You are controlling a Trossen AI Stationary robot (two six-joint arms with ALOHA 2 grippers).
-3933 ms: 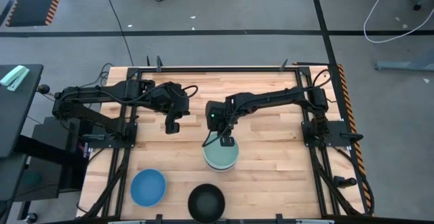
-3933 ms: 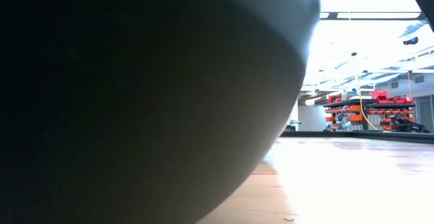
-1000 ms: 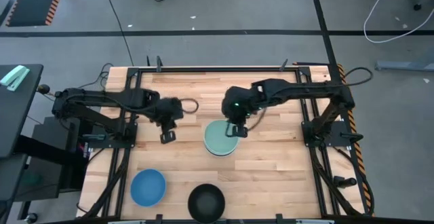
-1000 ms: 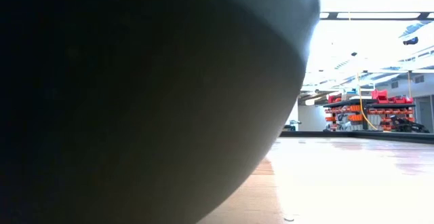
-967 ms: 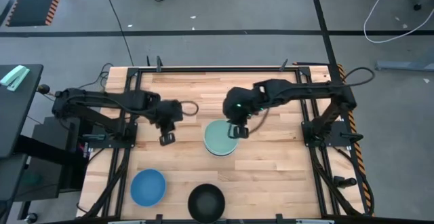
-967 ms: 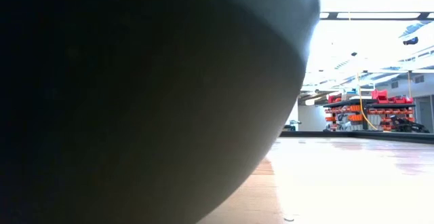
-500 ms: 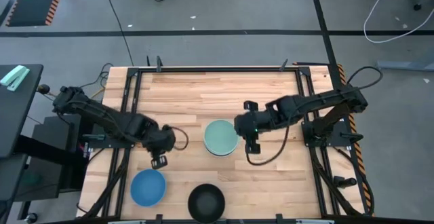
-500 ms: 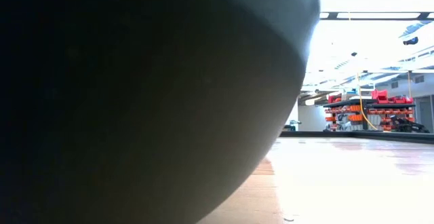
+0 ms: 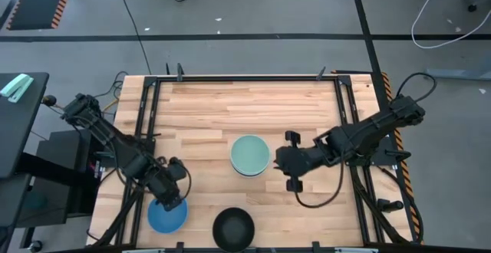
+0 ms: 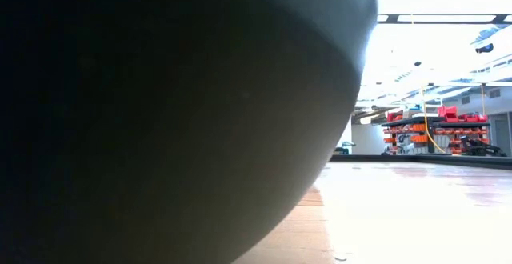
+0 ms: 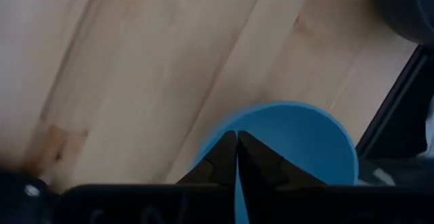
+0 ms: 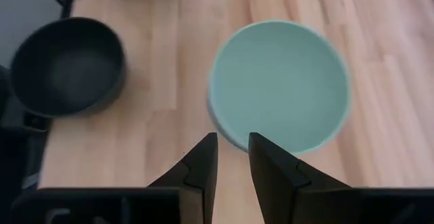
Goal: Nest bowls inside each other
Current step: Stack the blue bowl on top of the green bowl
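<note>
Even, soft overhead light fills the high view, with faint shadows on the counter (image 9: 230,107). In the low view a dark, unfocused mass blocks most of the frame; the room behind glares white. Both wrist views are softly blurred.

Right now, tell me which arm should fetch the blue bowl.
Left. The left gripper already sits over the blue bowl, its closed fingertips at the rim in the left wrist view. The right gripper is beside the mint green bowl, farther away.
</note>
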